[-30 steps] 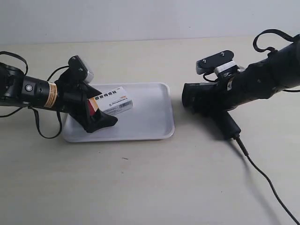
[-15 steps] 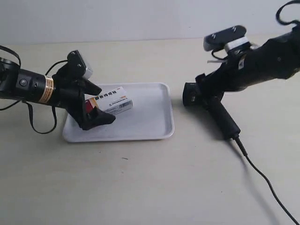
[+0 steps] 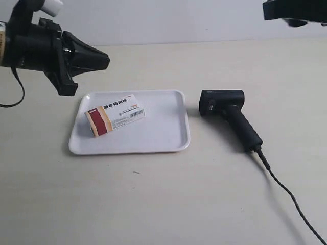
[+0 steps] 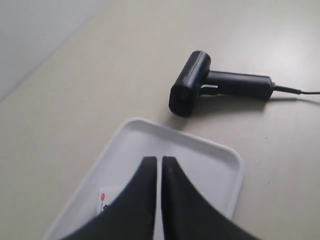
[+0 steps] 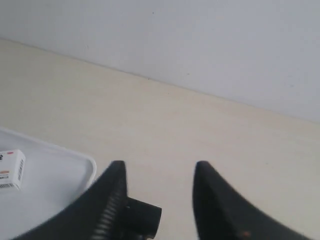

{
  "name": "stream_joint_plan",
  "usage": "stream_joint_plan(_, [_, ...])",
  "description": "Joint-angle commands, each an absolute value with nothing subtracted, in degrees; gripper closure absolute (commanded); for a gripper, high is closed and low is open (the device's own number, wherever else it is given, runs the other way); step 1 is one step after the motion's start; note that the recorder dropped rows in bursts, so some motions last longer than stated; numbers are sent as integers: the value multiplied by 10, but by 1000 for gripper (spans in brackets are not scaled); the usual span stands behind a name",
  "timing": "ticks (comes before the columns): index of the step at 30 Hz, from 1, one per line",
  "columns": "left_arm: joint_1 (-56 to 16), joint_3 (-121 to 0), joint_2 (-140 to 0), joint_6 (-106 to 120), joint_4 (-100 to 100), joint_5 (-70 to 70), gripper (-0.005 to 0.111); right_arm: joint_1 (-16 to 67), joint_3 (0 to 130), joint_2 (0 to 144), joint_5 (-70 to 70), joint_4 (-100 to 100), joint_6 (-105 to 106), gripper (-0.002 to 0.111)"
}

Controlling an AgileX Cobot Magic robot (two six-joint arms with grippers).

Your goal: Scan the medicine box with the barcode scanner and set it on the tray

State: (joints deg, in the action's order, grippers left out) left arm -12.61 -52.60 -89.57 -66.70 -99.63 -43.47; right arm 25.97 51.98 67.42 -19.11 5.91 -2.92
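The medicine box [image 3: 115,118] lies flat in the left half of the white tray [image 3: 127,149], red band toward the tray's left edge. My left gripper [image 3: 106,60] hangs shut and empty above and behind the tray; in the left wrist view its tips [image 4: 159,161] are over the tray [image 4: 235,162] and part of the box [image 4: 106,196] shows beside them. The black barcode scanner [image 3: 230,109] lies on the table right of the tray, with its cable trailing to the front right. My right gripper [image 5: 160,167] is open and empty, high above the scanner head [image 5: 143,216].
The scanner's cable [image 3: 291,196] runs across the table toward the front right corner. The arm at the exterior view's right [image 3: 294,10] only shows at the top edge. A pale wall stands behind the beige table.
The left gripper let go of the box on the tray, rose and drew back to the upper left. The right arm left the scanner on the table and lifted almost out of view.
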Motion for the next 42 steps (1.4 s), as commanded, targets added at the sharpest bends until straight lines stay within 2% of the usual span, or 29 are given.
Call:
stream_joint_plan(1, [-126,-484,-816,-697,-999,-425,105,260,496,618,-175,60,-45,101])
stream_joint_plan(3, [-126,-457,-783,-720,-999,-401,105,260,467,597,-143,60,-54,108])
stream_joint_plan(10, [-126,-331,-636,-795,-980,-272,105,260,339,538,-6,60,-74,108])
stream_joint_plan(17, [-126,-189,-443,-796,-875,-171,105,260,293,534,-16,60,-96,108])
stream_joint_plan(23, [-126,-121,-305,-824,-862,-174,105,260,293,534,-16,60,-96,108])
stream_joint_plan(28, [-126,-91,-245,-827,-867,-208,105,260,293,534,-16,60,-96,108])
stream_joint_plan(36, [-126,-89,-225,-810,-893,-213,105,260,293,534,-16,60,-96,108])
stream_joint_plan(39, [-126,-91,-224,-782,-888,-175,105,260,293,534,-16,60,-96,108])
stream_joint_plan(42, [-116,-68,-185,-784,-840,-77,105,260,293,534,-16,60,-96,108])
